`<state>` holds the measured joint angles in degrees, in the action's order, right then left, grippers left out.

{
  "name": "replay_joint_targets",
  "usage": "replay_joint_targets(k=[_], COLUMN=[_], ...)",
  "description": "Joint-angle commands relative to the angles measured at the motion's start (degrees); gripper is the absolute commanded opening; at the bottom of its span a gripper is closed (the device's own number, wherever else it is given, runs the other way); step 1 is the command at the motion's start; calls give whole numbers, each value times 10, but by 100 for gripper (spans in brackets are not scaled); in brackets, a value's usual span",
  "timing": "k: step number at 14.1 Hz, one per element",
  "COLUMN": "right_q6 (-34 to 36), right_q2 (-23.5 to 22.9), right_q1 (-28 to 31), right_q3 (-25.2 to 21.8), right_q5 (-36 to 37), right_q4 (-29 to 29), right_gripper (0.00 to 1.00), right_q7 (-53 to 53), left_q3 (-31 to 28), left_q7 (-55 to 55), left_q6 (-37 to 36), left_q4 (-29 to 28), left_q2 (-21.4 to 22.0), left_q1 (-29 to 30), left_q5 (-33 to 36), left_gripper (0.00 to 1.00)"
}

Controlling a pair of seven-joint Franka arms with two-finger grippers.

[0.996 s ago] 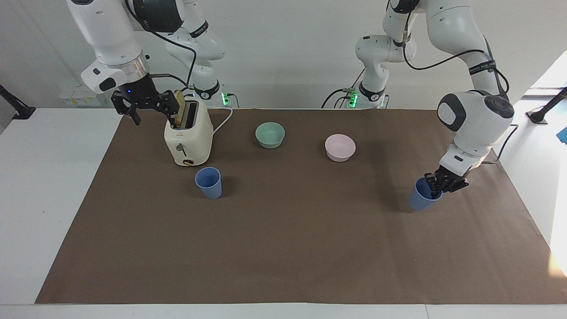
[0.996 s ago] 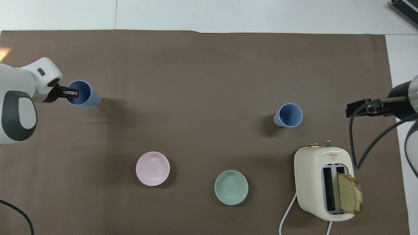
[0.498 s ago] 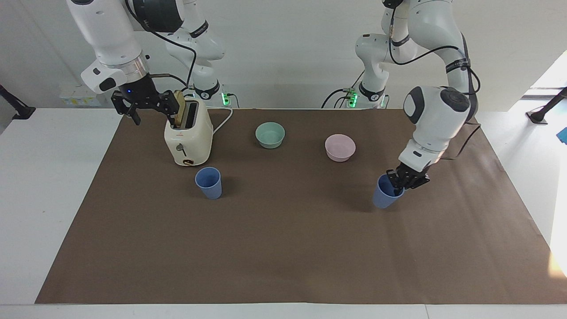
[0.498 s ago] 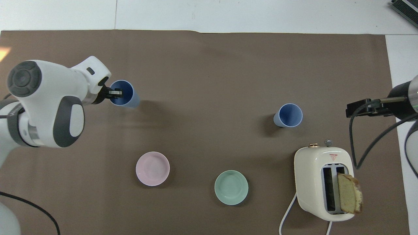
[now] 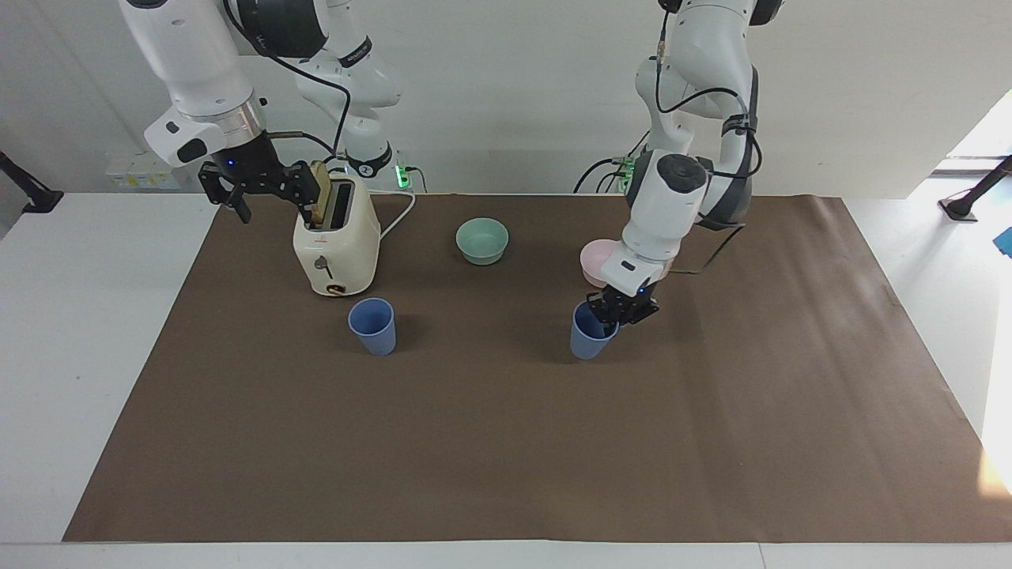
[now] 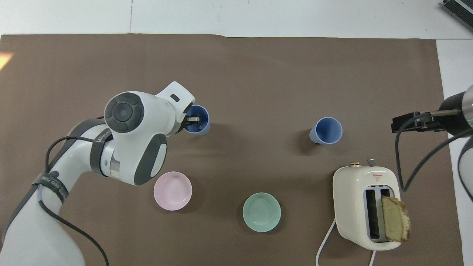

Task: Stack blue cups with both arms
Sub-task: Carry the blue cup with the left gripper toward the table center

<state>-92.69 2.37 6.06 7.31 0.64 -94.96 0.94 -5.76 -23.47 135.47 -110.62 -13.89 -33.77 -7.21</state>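
Blue plastic cup (image 5: 588, 338) hangs gripped by its rim in the left hand (image 5: 619, 307), over the tabletop (image 5: 506, 442). The second cup (image 5: 372, 325) stands toward the right hand (image 5: 261, 190), which waits beside the toaster (image 5: 336, 241), open and empty. Next: set the held cup down on the tabletop, short of the second.

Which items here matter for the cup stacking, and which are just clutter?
In play:
- carried blue cup, rim pinched by the left end effector, over the mat
- free blue cup, standing in front of the toaster
- right end effector, waiting beside the toaster

Clutter:
- toaster with a bread slice
- mint-green bowl
- pink bowl
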Motion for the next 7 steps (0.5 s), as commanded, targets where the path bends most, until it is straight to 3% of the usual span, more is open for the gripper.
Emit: replay_joint_targets(k=[1,4,5,7], right_q6=[-14,-14,-14,-15], right_q2=[14,14,14,14], right_q1=[7,9,9,9], right_q3=[2,2,2,2], right_q5=[-15,-15,-15,-15], right_q4=[-18,-18,-18,-18], right_gripper=[100,100,100,100], right_q7=[-10,-12,-12,-13], left_q3=[-12,-12,-12,-12], left_q7=[-31,-40,-43,-36], left_q6=[16,30,29,29], left_q4=[-17,-18,-14,-5], left_q2=[-3,-25,-25,-26], left_q1=[-41,-62,-62,-56], left_q5=[-6,-6,-6,-6], left_gripper=[0,0,18,86])
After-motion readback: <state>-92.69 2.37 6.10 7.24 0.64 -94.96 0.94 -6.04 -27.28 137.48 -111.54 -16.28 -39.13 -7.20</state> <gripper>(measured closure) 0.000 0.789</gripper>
